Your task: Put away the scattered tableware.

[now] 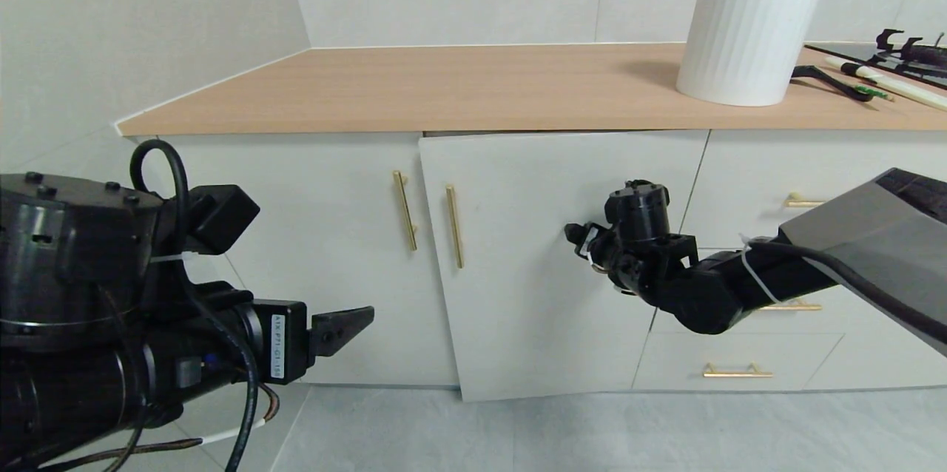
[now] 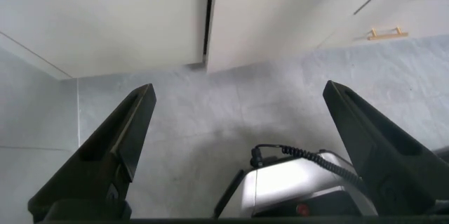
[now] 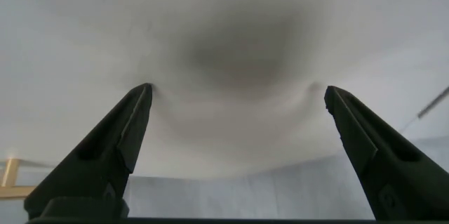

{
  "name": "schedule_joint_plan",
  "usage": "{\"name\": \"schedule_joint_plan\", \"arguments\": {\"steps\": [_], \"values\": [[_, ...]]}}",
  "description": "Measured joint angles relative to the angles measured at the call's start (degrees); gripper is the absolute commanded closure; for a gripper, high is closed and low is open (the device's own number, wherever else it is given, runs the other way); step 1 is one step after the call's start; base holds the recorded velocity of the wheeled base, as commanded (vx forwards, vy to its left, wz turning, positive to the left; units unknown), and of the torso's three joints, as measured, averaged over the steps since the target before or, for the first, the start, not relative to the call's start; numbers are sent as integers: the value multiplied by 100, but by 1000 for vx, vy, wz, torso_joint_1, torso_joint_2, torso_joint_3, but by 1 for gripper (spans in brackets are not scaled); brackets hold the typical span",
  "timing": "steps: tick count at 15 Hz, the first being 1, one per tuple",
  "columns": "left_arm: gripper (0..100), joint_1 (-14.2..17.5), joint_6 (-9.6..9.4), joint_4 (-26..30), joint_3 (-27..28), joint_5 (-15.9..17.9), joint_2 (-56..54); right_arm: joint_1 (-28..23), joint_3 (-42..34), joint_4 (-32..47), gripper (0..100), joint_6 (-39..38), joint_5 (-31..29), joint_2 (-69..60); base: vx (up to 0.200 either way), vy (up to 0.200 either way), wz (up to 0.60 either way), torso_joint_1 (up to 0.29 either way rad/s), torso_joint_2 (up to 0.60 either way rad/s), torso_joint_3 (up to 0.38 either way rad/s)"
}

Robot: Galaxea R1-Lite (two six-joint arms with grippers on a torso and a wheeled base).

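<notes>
Tableware [image 1: 873, 83] lying on counter [image 1: 444, 87], at the far right end, just right of white ribbed canister [image 1: 755, 21]: some long pale sticks and a few black-handled pieces, close together, kinds not possible to tell.

Below counter, white cabinet fronts with thin gold handles. Middle door [image 1: 547, 294] ajar, left edge swung out from the front, a dark gap along its top. Handle [image 1: 454, 226] upright near that edge, just beside the handle of shut door [image 1: 333, 257] on the left. Drawers [image 1: 740, 354] to the right of middle door, shut.

Right gripper [image 1: 581, 241] at mid height in front of middle door, pointed at its plain face, to the right of the handle and well apart from it. Jaws spread wide, holding nothing. In right wrist view both fingers [image 3: 112, 147] with tips very near the white face, a soft shadow on it between them; touching or not, cannot tell.

Left gripper [image 1: 348, 328] higher and well to the left, in front of shut door, apart from it, pointed toward the cabinets. In left wrist view jaws wide open as well, empty, with both fingers over grey floor [image 2: 210, 104] and the bottom edge of middle door beyond.
</notes>
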State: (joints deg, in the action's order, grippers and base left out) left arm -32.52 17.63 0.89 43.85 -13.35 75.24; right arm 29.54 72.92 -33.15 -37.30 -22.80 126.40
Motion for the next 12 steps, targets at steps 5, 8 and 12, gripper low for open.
{"name": "schedule_joint_plan", "arguments": {"steps": [5,8,12], "values": [[0,-2,0,0,0,2,17,-132,354,11,0,-46,-310,216,0,0,0,0,0,0],[0,-5,0,0,0,0,22,-157,414,0,0,-44,-363,271,0,0,0,0,0,0],[0,2,0,0,-5,-2,4,-190,169,-21,0,-28,-369,44,0,0,0,0,0,0]]}}
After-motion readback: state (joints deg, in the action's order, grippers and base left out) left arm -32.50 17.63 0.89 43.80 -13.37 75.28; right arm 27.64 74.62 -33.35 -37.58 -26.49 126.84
